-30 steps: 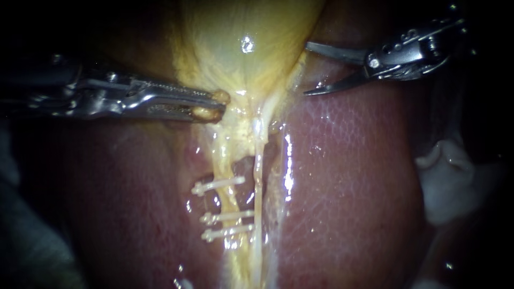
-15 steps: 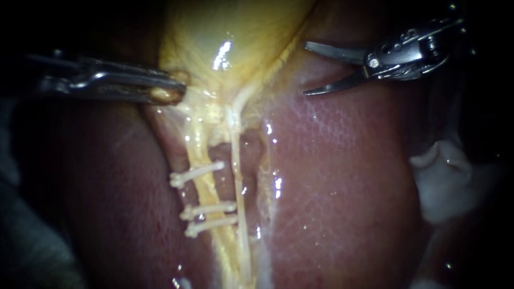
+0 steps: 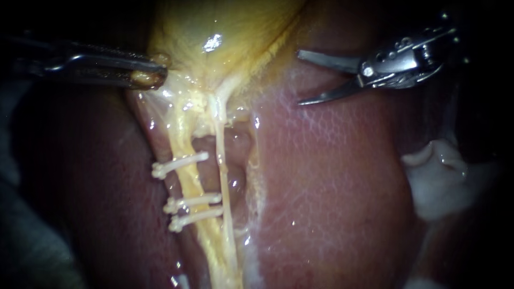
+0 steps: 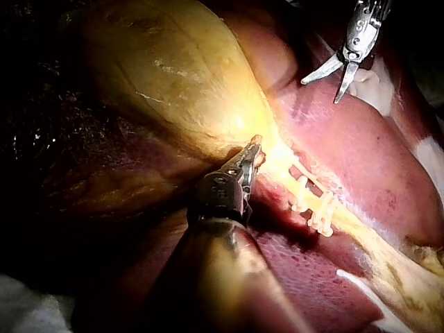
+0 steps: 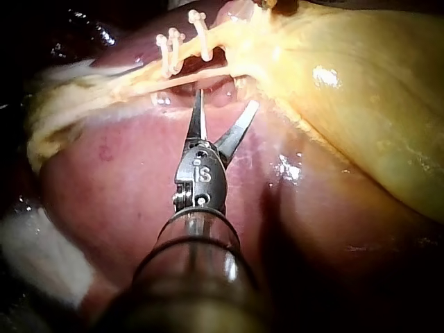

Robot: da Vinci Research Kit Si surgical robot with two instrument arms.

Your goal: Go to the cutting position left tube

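Your right instrument [image 3: 300,76], a slim silver shaft ending in two curved blades, hovers with its jaws spread wide and holding nothing. It sits over the glossy red-brown liver [image 3: 332,192], up and to the right of the tubes, touching neither. Your left instrument [image 3: 155,72] has its jaws clamped on the lower edge of the shiny yellow gallbladder [image 3: 230,27]. Below that grip the left tube [image 3: 182,142], a yellow fatty cord, runs downward, crossed by three white plastic clips [image 3: 179,164]. A thinner pale tube [image 3: 222,171] lies just beside it.
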